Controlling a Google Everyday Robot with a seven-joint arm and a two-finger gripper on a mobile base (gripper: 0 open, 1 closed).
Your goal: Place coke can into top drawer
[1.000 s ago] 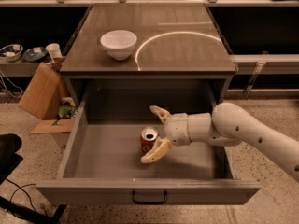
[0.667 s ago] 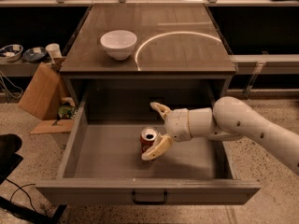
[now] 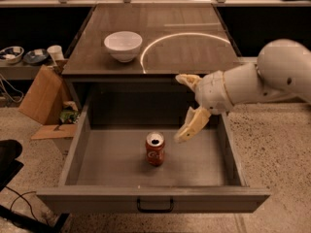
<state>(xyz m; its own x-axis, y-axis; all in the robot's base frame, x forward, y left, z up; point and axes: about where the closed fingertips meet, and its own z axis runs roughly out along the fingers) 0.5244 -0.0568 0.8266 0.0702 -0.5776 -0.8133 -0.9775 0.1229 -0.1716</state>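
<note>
The coke can stands upright on the floor of the open top drawer, near the middle. It is red with a silver top. My gripper is open and empty. It hangs above the drawer, up and to the right of the can, clear of it. One finger points down toward the drawer and the other sits at the level of the counter's front edge.
A white bowl sits on the dark counter top behind the drawer. The drawer front has a black handle. A cardboard box and clutter stand at the left on the speckled floor.
My gripper has let go of the can and risen up and to the right, out of the drawer. The can stays standing on the drawer floor.
</note>
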